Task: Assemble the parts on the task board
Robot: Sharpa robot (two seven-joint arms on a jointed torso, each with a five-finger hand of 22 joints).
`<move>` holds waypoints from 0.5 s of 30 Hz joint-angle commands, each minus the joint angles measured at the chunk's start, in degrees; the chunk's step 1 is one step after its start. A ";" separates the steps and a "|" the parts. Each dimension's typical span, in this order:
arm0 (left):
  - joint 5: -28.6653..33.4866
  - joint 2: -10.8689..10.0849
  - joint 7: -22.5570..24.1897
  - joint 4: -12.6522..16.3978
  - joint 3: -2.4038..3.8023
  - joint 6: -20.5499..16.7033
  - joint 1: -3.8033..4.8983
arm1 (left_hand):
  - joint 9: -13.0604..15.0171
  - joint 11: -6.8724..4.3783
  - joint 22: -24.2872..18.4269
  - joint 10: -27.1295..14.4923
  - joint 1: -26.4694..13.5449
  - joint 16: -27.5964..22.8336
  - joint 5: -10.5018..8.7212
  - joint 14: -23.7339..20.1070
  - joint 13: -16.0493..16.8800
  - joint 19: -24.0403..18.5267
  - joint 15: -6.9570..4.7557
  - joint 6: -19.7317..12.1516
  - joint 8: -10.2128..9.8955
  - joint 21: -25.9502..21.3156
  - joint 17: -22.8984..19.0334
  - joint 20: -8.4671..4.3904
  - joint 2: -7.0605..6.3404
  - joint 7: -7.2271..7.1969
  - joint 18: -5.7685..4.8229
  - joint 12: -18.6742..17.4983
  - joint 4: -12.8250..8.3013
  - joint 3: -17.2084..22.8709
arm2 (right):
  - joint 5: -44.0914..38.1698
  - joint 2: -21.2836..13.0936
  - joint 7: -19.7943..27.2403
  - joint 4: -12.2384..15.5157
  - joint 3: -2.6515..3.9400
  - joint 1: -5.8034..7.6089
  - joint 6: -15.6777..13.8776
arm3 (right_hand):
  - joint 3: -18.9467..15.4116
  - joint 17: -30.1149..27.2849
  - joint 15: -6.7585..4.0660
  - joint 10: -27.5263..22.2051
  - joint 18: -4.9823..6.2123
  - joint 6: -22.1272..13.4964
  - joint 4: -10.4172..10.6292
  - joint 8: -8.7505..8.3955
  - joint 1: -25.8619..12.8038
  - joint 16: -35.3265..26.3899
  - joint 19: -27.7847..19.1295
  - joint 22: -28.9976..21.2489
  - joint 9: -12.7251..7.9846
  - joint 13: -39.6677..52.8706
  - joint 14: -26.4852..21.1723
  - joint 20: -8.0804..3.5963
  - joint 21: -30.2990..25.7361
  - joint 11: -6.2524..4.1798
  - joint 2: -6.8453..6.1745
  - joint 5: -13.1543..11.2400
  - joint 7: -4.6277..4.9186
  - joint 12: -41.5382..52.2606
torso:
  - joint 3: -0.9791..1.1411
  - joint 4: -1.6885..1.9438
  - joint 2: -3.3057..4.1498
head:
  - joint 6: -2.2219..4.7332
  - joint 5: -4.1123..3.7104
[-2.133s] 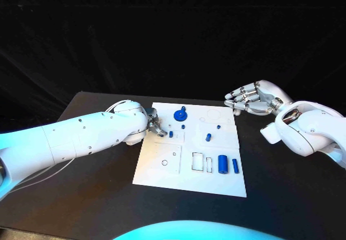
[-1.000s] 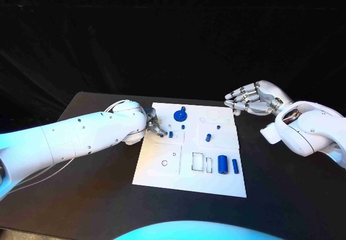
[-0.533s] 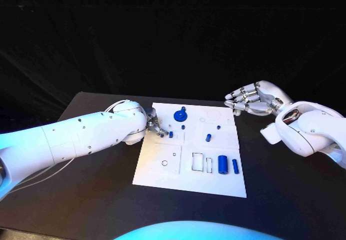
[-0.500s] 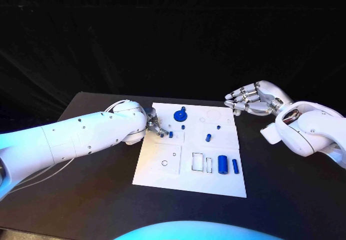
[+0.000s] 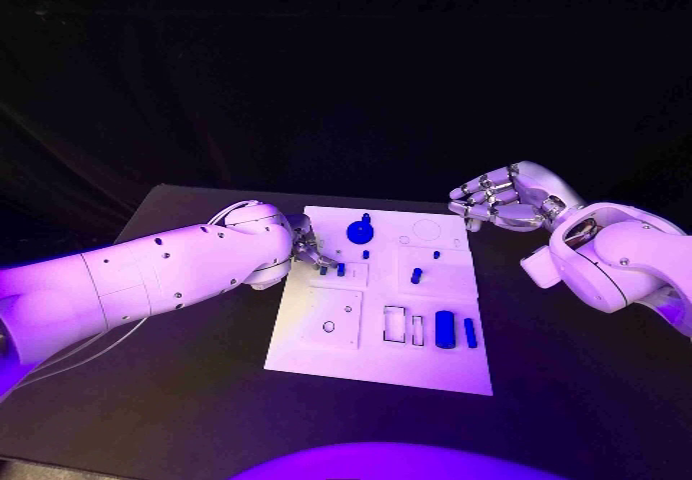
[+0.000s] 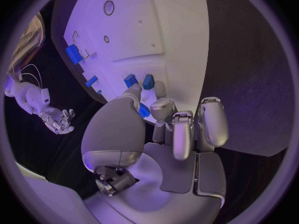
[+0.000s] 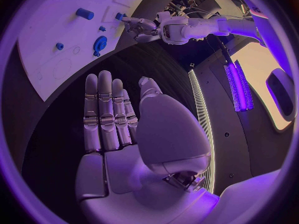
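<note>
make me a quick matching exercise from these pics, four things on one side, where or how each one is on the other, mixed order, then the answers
Things:
1. left hand
2. right hand
3. blue round part
4. two blue cylinders

Places or states:
A. lying side by side near the task board's right edge, on the half nearer the robot
B. off the board, above the black table beyond the board's far right corner, holding nothing
C. at the board's left edge, fingertips on a small blue part
D. on the far part of the board, left of an empty circle outline

Pairs: 1-C, 2-B, 3-D, 4-A
</note>
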 commanded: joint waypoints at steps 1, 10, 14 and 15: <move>0.02 -0.06 0.24 0.29 0.07 -0.69 0.06 | -0.09 0.23 0.05 -0.10 -0.18 0.30 0.08 6.03 -0.09 0.26 -0.09 0.18 0.38 0.00 15.05 -0.11 0.53 0.20 -0.85 0.27 0.05 -0.47 | -0.30 0.04 0.20 -0.02 0.00 -0.05 0.76 | -0.04 -0.02 0.04 0.21 0.26 0.05 0.17 0.36 -0.66 -0.26 0.25 -0.06 -0.03 -0.04 0.20 0.17 -0.37 0.12 -0.10 0.21 -0.01 0.19 | -0.01 0.00 -0.01 | 0.12 0.05; 4.31 -1.37 0.69 1.80 1.42 -4.64 0.83 | -0.54 0.54 -1.70 -1.43 0.66 -0.68 0.14 5.48 -2.20 -0.89 0.07 -0.94 0.15 -0.89 13.02 -0.17 0.95 0.61 -0.45 -1.13 0.01 -2.15 | -0.30 0.18 0.24 -0.17 -0.02 -0.19 0.79 | -0.04 -0.02 0.04 0.21 0.26 0.05 0.17 0.36 -0.66 -0.26 0.25 -0.06 -0.03 -0.04 0.20 0.17 -0.37 0.12 -0.10 0.21 -0.01 0.19 | -0.01 -0.01 -0.07 | 0.50 -0.07; 8.52 -2.03 2.48 2.47 1.81 -8.61 1.96 | -1.65 1.81 -9.55 -7.59 1.65 -4.22 0.19 3.50 -12.10 -6.26 0.92 -3.99 -1.04 -5.26 6.57 -0.10 1.01 2.01 1.17 -8.36 -0.04 -4.15 | -0.29 0.26 0.26 -0.25 -0.02 -0.27 0.80 | -0.04 -0.02 0.04 0.21 0.26 0.05 0.17 0.36 -0.66 -0.26 0.25 -0.06 -0.03 -0.04 0.20 0.17 -0.37 0.12 -0.10 0.21 -0.01 0.19 | 0.01 -0.02 -0.02 | 0.79 -0.08; 9.05 -2.08 2.95 2.55 1.84 -9.24 2.10 | -1.92 2.14 -11.03 -9.50 2.04 -4.86 0.19 3.15 -15.21 -7.29 1.18 -4.79 -1.36 -6.18 5.55 0.02 1.18 2.39 1.46 -10.66 0.01 -4.34 | -0.29 0.27 0.26 -0.26 -0.02 -0.28 0.80 | -0.04 -0.02 0.04 0.21 0.26 0.05 0.17 0.36 -0.66 -0.26 0.25 -0.06 -0.03 -0.04 0.20 0.17 -0.37 0.12 -0.10 0.21 -0.01 0.19 | 0.02 -0.02 -0.01 | 0.87 -0.12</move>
